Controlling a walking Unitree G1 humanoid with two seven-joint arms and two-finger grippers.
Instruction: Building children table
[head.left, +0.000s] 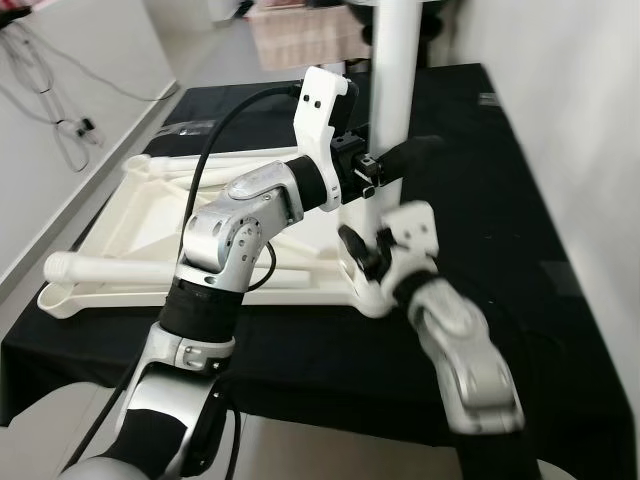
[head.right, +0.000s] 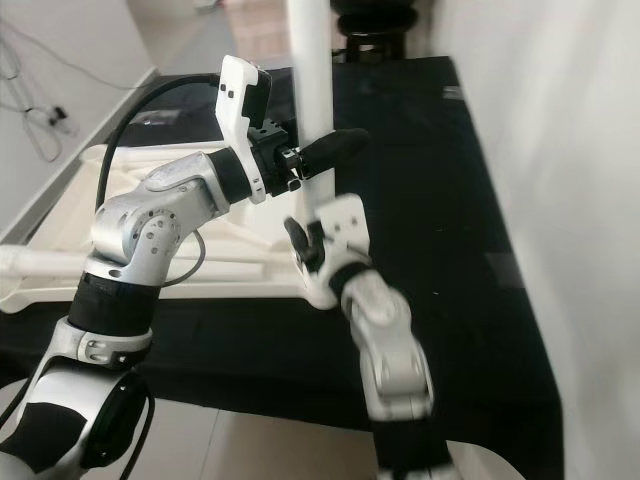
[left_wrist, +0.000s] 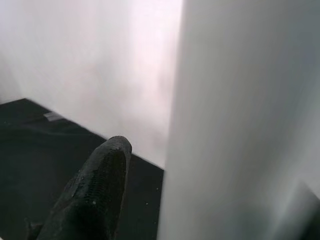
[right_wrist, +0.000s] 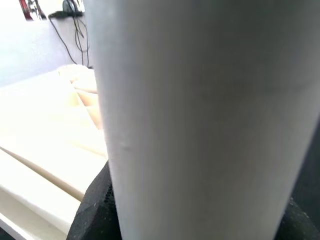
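On the black cloth (head.left: 480, 180), the upturned white tabletop (head.left: 140, 215) is lying flat with a white leg (head.left: 393, 90) standing upright at its near corner. The left gripper (head.left: 392, 160) is closing around the leg partway up — the right gripper (head.left: 365, 250) is clamping it lower down, near the base.

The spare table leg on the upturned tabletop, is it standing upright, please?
No, the spare leg lies flat on the upturned tabletop.
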